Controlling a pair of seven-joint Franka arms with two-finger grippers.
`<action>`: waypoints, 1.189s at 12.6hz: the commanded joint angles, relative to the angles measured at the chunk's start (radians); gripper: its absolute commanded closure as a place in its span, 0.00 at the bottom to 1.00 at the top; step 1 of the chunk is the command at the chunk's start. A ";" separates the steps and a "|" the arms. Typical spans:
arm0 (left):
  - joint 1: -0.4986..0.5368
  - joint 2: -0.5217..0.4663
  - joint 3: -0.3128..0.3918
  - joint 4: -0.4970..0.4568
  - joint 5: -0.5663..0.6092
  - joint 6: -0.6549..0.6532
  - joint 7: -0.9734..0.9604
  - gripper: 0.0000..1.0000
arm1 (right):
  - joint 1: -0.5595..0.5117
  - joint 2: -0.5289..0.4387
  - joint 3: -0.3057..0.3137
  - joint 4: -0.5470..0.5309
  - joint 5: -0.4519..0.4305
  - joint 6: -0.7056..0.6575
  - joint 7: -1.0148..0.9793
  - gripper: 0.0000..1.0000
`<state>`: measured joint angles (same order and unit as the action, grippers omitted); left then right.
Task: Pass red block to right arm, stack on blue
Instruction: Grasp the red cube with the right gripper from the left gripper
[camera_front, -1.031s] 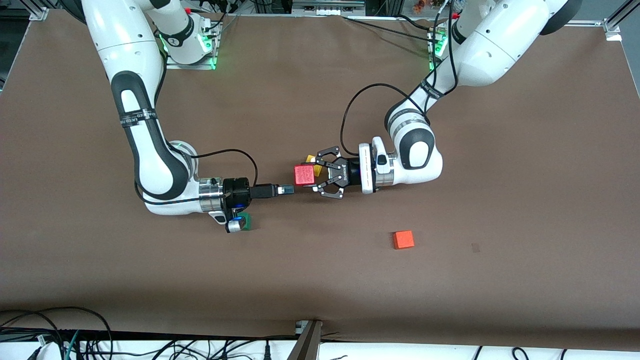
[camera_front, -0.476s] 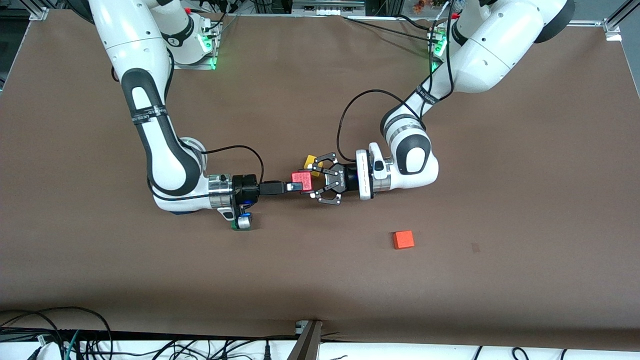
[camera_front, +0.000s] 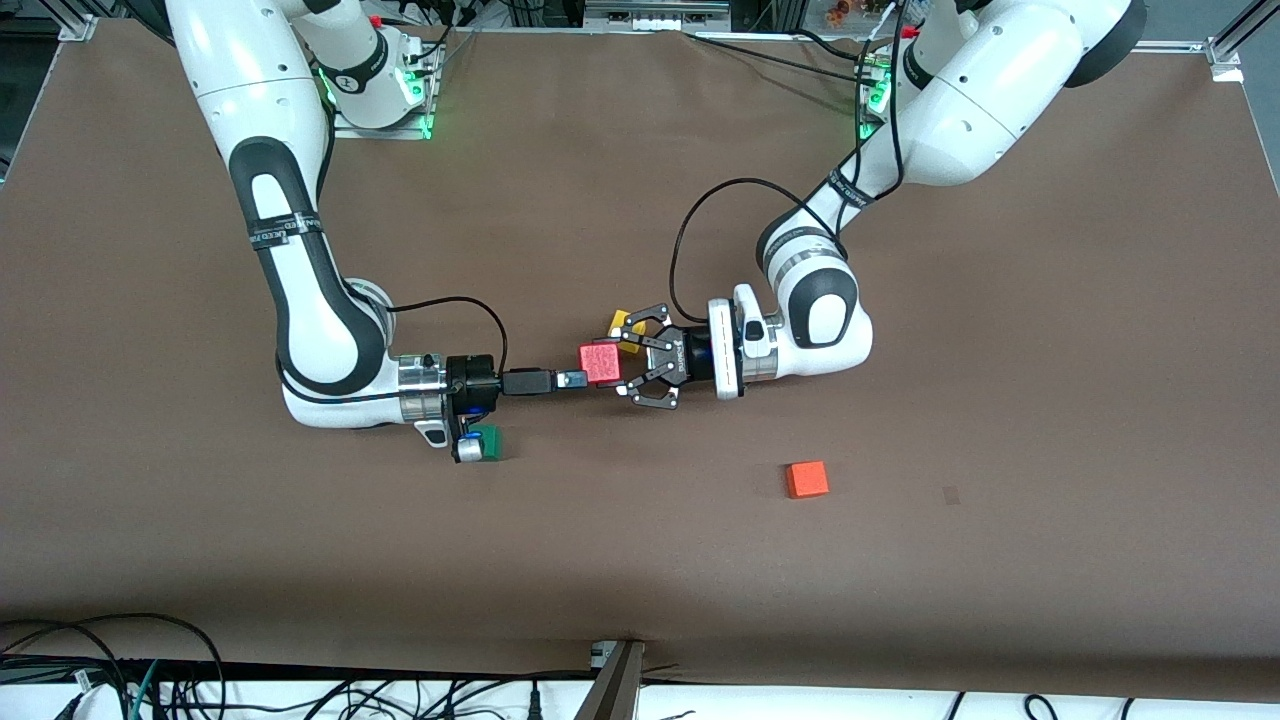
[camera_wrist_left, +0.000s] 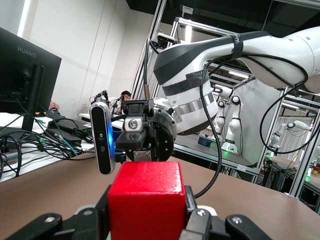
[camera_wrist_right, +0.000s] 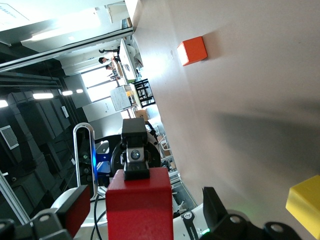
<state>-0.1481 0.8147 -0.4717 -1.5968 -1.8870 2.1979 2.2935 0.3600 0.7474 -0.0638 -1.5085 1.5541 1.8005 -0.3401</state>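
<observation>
- The red block (camera_front: 601, 362) is in the air over the middle of the desk (camera_front: 1000, 600), clamped in the left pincer (camera_front: 618, 366), whose black claws close on its sides. In the left wrist view, the block (camera_wrist_left: 146, 200) sits square in that grip.
- The right pincer (camera_front: 572, 379) is level with the block and meets its free face; it is open.
- Half a second ago, the right pincer's tip overlapped the block. Now it has drawn back to the block's edge and its wrist has slid toward its own end of the desk, uncovering more of the green cube (camera_front: 489, 441).
- So the handover does not look finished: the left arm carries the block.
- The blue block is not visible, so the stacking spot cannot be placed.
- A yellow cube (camera_front: 622, 326) lies just beside the left pincer, and an orange cube (camera_front: 806, 479) lies nearer the front edge.
</observation>
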 joint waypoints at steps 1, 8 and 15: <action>-0.013 0.012 0.002 0.028 -0.040 0.009 0.029 0.92 | 0.019 -0.028 0.010 -0.026 -0.012 0.013 0.009 0.00; -0.034 0.009 -0.001 0.032 -0.078 0.055 0.029 0.96 | 0.034 -0.043 0.006 -0.038 -0.014 0.010 0.009 0.87; -0.027 0.004 -0.001 0.029 -0.069 0.043 0.020 0.01 | 0.031 -0.057 -0.021 -0.029 -0.016 0.010 0.009 0.92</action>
<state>-0.1734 0.8155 -0.4738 -1.5778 -1.9384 2.2404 2.2940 0.3960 0.7299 -0.0686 -1.5100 1.5475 1.8028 -0.3403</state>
